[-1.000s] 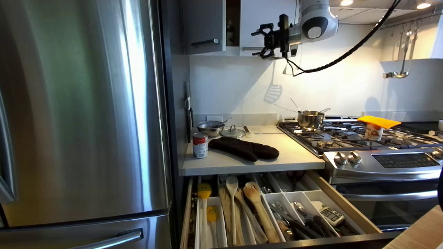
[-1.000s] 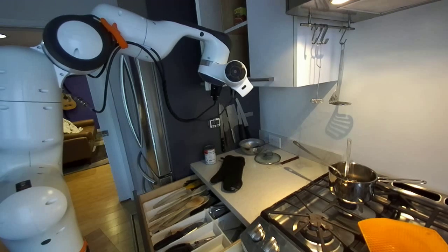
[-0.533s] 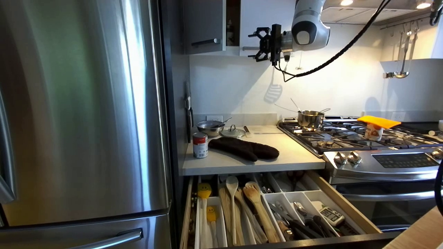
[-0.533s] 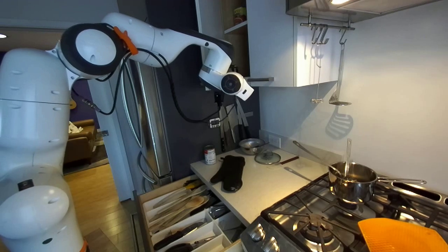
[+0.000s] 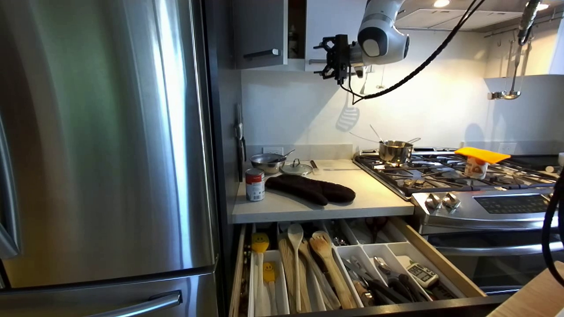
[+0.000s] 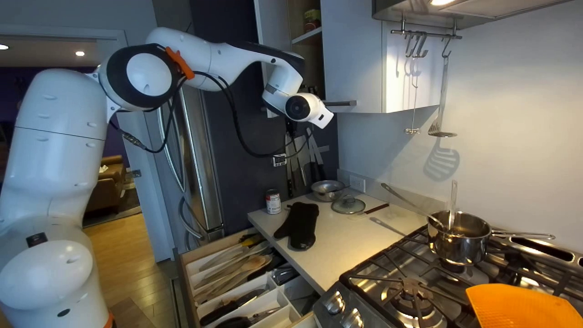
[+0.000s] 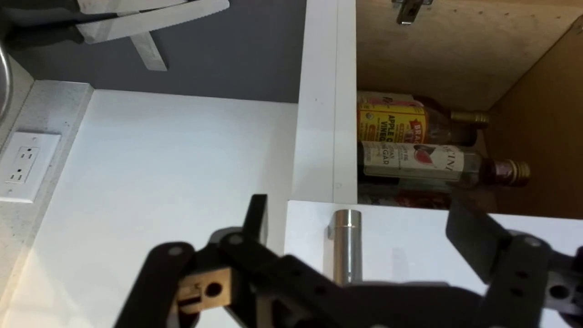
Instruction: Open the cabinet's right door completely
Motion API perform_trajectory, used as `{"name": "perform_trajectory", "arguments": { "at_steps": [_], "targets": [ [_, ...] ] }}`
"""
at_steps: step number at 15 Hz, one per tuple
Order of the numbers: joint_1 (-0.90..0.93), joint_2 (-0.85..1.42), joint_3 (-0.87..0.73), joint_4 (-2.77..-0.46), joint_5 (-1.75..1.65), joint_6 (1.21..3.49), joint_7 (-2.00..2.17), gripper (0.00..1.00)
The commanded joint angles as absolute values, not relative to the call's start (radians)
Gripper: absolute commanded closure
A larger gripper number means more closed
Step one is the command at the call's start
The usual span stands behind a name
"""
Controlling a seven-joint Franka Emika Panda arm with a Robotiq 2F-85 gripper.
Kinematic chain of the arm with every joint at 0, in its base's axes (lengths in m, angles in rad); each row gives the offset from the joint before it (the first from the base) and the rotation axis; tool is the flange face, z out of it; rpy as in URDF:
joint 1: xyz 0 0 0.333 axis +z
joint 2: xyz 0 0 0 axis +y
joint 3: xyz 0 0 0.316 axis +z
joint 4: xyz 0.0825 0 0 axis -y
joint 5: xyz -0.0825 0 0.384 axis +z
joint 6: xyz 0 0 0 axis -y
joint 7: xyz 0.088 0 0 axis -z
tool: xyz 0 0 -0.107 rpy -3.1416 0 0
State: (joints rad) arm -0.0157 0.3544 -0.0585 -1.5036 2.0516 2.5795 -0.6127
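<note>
Approach step, apparently: the tool (image 5: pixel 317 60), spread wide and gripping nothing, faces the handle (image 7: pixel 348 246) of the right door (image 6: pixel 353 54), closed beside the open bay (image 7: pixel 533 136) of the cabinet (image 7: pixel 319 114); next, straddle and clamp the handle, then pull.

A brown sofa (image 6: pixel 102 197) and purple wall (image 6: pixel 115 146) stand beyond wooden floor (image 6: pixel 119 248).

Bottles (image 7: pixel 414 159) in cabinet (image 7: pixel 321 123) | claw (image 5: pixel 317 60) seemingly before right door (image 5: pixel 337 20) | can (image 5: pixel 255 185) left of mitt (image 5: pixel 310 188), both on counter (image 5: pixel 374 200)
</note>
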Motion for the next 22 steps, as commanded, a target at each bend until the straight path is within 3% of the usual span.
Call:
{"name": "perform_trajectory", "arguments": {
  "at_steps": [1,4,6,8,9,10,11,15,16,17,19,21,22],
  "targets": [
    [-0.009,0.438,-0.062,-1.380,2.081,2.631,-0.617,0.00],
    [-0.011,0.488,-0.061,-1.313,2.065,2.644,-0.592,0.00],
    [-0.011,0.518,-0.062,-1.275,2.060,2.647,-0.584,0.06],
    [-0.012,0.545,-0.062,-1.238,2.058,2.654,-0.577,0.17],
    [-0.012,0.556,-0.063,-1.221,2.059,2.658,-0.575,0.27],
    [-0.013,0.564,-0.063,-1.207,2.057,2.661,-0.572,0.27],
    [-0.015,0.572,-0.063,-1.194,2.059,2.663,-0.571,0.37],
    [-0.018,0.573,-0.063,-1.192,2.056,2.665,-0.559,0.51],
    [-0.018,0.569,-0.063,-1.196,2.054,2.664,-0.559,0.57],
    [-0.020,0.562,-0.063,-1.201,2.051,2.660,-0.552,0.72],
    [-0.023,0.551,-0.064,-1.212,2.045,2.657,-0.544,0.69],
    [-0.024,0.545,-0.067,-1.228,2.028,2.659,-0.528,0.78],
    [-0.025,0.540,-0.068,-1.236,2.018,2.658,-0.518,0.75]
  ]
}}
